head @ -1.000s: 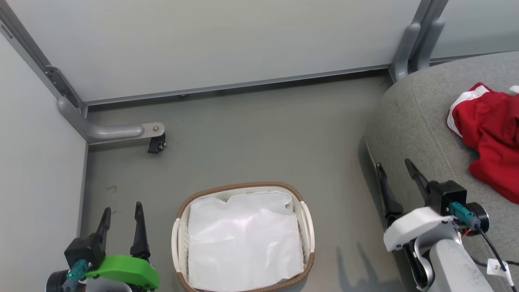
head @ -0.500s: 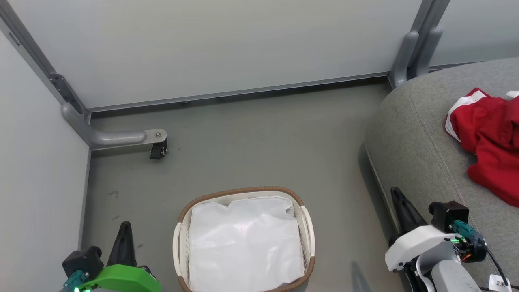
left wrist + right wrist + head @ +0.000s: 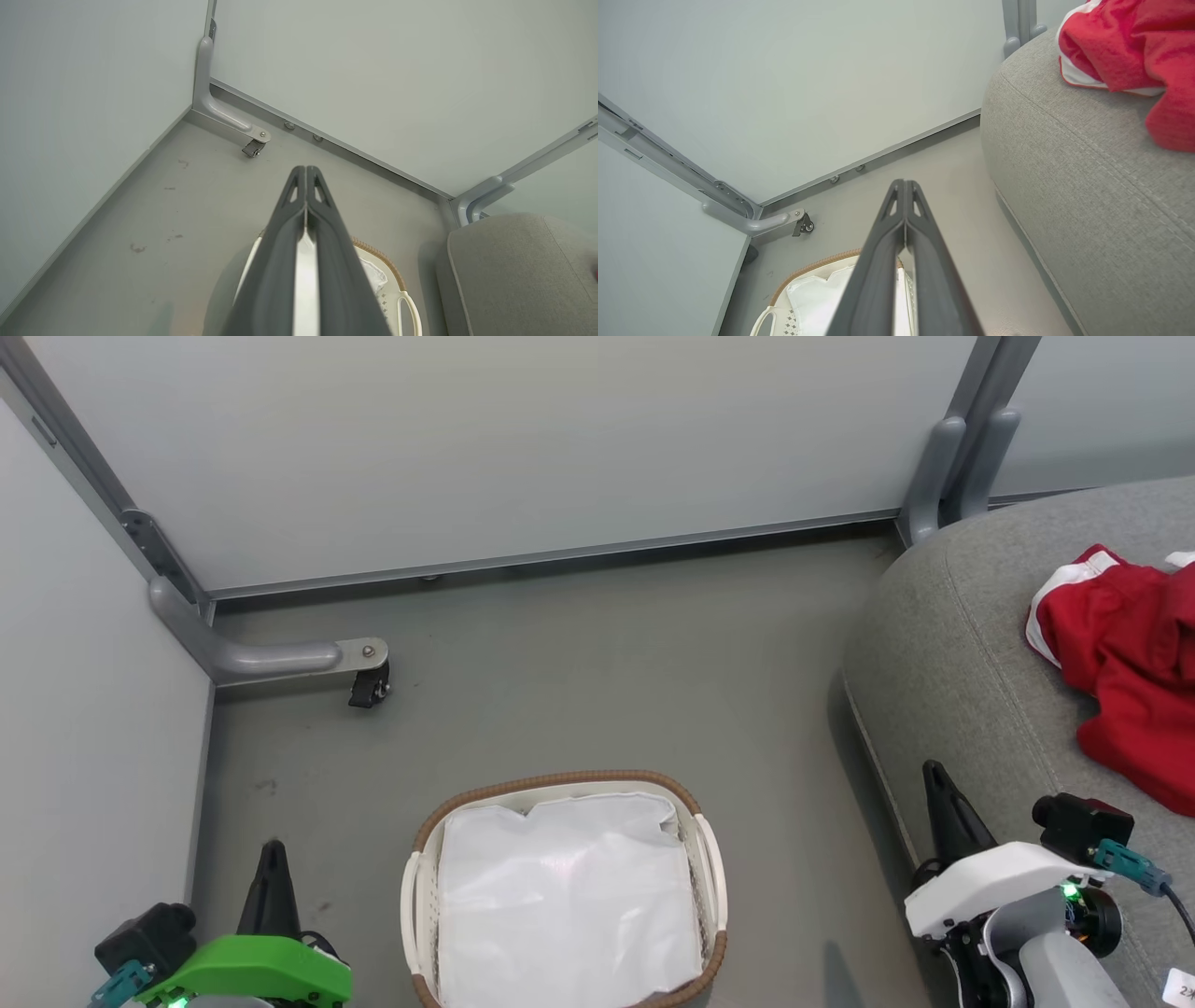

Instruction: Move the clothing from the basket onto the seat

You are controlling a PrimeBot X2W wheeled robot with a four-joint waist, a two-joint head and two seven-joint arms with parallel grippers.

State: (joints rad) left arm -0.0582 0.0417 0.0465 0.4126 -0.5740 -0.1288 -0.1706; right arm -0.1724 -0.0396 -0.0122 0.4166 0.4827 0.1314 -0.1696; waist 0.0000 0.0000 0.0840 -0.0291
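seat (image 3: 971, 644) at the right, with the red clothing (image 3: 1130, 672) heaped on top; basket (image 3: 411, 896) on the floor, well apart, holding just a white liner (image 3: 569, 896); judged done, so look once for red hidden under the liner, leave that sheet alone, park clear of the rim; left fingers (image 3: 273, 887) pressed together, empty, low beside the basket, pointing toward the wall; right fingers (image 3: 941, 803) likewise closed tight, empty, by the seat's front edge

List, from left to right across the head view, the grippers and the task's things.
In order: left gripper → basket → right gripper → clothing, lying on the seat.
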